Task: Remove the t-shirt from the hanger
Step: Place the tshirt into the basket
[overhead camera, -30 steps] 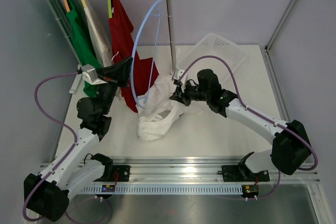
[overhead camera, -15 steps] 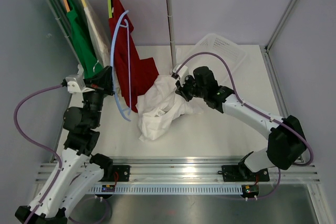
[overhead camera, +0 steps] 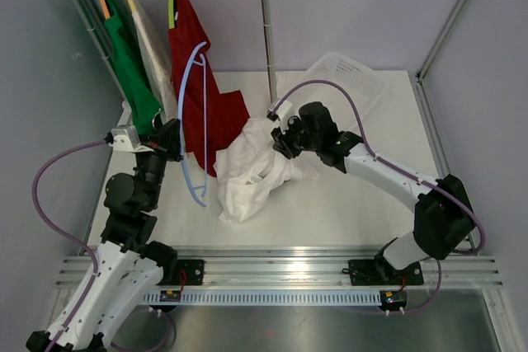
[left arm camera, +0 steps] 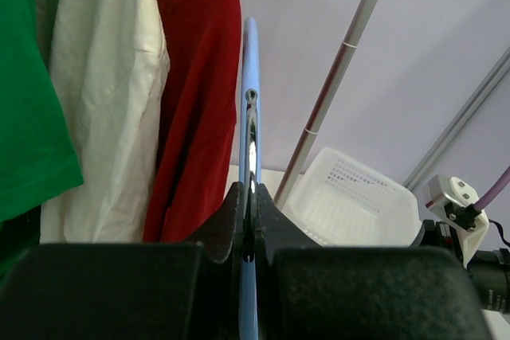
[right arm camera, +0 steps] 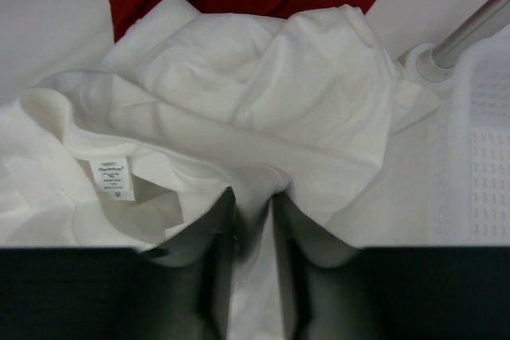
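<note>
One shirt [right arm camera: 263, 93] lies heaped on the table [overhead camera: 330, 204], just under and ahead of the right gripper [right arm camera: 253, 205]; jaws narrowly parted about a fold, grip not discernible; left gripper [left arm camera: 250, 205] clenched on the bare hanger [left arm camera: 250, 61]. Advised: open fully, rise straight, avoid snagging cloth.
</note>
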You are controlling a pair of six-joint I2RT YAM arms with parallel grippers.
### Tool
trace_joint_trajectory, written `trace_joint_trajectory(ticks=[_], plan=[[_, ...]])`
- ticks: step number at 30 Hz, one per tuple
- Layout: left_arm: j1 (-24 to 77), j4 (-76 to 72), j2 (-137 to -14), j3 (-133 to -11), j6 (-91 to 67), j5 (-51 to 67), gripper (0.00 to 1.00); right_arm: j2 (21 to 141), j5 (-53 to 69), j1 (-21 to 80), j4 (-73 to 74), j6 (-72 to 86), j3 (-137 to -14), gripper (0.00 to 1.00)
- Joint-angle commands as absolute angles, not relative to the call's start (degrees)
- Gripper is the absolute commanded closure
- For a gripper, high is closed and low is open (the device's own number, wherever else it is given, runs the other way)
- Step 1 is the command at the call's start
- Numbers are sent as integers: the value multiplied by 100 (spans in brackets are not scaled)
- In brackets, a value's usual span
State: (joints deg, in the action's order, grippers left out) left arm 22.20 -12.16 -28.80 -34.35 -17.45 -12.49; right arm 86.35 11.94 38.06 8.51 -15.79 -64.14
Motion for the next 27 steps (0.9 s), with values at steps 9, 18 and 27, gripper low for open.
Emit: trace_joint_trajectory(ticks=[9,18,27], plan=[[2215,-1582,-2610,-3524,-1872,-809,100,8956,3181,3841,1485,-2284,-6873,1],[2215,-1705,-2751,-3577,-1881,-475,100,9975,2550,4253,1601,-2172,-7207,0],[2215,-1714,-2602,-3481,-1837,-413,100,10782,2400,4544,1204,-2100,-7382,0]])
